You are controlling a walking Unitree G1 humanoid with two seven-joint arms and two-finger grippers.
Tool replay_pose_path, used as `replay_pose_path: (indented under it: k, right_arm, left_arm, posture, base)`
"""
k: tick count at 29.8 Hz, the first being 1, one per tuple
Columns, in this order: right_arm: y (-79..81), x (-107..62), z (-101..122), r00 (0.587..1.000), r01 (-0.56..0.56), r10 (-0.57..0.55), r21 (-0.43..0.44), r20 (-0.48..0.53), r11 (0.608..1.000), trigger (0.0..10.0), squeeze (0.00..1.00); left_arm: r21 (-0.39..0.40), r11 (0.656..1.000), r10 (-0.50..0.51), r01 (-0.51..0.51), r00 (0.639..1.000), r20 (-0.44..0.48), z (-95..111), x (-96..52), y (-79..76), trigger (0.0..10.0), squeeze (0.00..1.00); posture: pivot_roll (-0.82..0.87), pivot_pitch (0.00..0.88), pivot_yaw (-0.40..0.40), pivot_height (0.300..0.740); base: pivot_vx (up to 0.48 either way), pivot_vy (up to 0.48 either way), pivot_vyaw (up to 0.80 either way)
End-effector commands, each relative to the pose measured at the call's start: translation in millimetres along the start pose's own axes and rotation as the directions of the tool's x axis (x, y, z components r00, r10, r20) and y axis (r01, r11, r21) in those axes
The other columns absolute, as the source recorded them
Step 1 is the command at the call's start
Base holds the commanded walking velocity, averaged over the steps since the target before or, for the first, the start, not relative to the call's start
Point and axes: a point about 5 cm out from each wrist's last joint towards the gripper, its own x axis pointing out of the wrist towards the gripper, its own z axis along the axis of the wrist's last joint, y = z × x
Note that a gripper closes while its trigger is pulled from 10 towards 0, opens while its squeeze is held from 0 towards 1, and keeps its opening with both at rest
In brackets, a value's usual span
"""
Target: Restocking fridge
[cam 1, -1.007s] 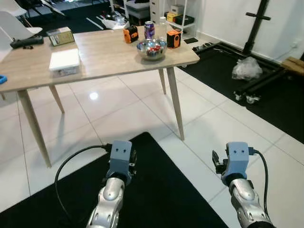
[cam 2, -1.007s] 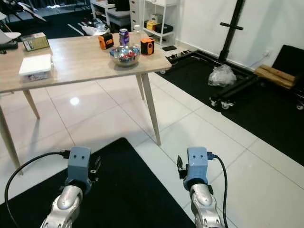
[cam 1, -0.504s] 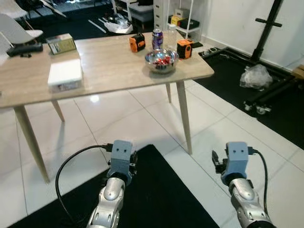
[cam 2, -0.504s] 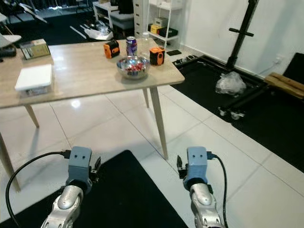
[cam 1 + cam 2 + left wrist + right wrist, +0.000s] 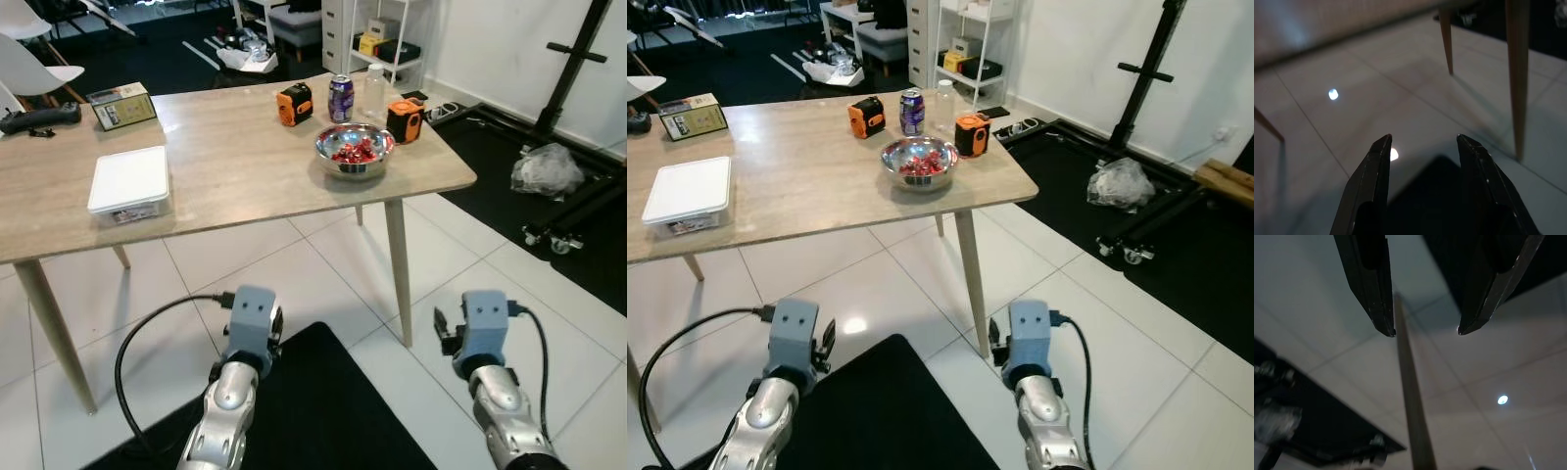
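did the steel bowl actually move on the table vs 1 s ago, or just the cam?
No. The steel bowl sits between the soda can and the table edge as before; the camera shifted.

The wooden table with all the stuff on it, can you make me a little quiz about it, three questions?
1. True or false: the shiny metal bowl holds red things.
2. What stands nearest the purple drink can? A) the white lidded box B) the clear plastic bottle C) the green-and-white carton
3. Fill in: both the left claw and right claw are ____, holding nothing.

Key: 1 true; 2 B; 3 open.
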Motion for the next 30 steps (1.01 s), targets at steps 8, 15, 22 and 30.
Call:
replay_pose_path:
  k: [8,15,22,30]
  right_arm:
    - [-1.7,17.3,57,0.980,-0.001,0.000,0.003,0.201,1.000,10.0,0.00]
    - [12.7,20.2,100,0.942,-0.049,0.029,0.052,0.335,0.997,10.0,0.00]
    - [28.2,15.4,120,0.917,-0.101,0.068,0.063,0.392,0.993,10.0,0.00]
    - [33.1,13.1,128,0.913,-0.114,0.074,0.078,0.402,0.990,10.0,0.00]
  left_arm:
    - [0.034,0.996,0.069,-0.077,0.977,0.203,61,16.6,28.3,10.0,0.00]
    - [0.036,0.992,0.100,-0.118,0.941,0.324,100,19.8,42.1,10.0,0.00]
    - [0.036,0.993,0.097,-0.115,0.937,0.337,106,18.5,38.9,10.0,0.00]
    - [0.057,0.993,0.080,-0.105,0.937,0.339,108,17.1,36.2,10.0,0.00]
  posture:
    - [-0.07,0.102,0.036,0.740]
    - [-0.06,0.104,0.042,0.740]
    - [-0.06,0.104,0.047,0.740]
    - [-0.05,0.102,0.048,0.740]
  base:
    - [0.480,0.000,0.00]
    - [0.480,0.000,0.00]
    - [0.480,0.000,0.00]
    - [0.480,0.000,0.00]
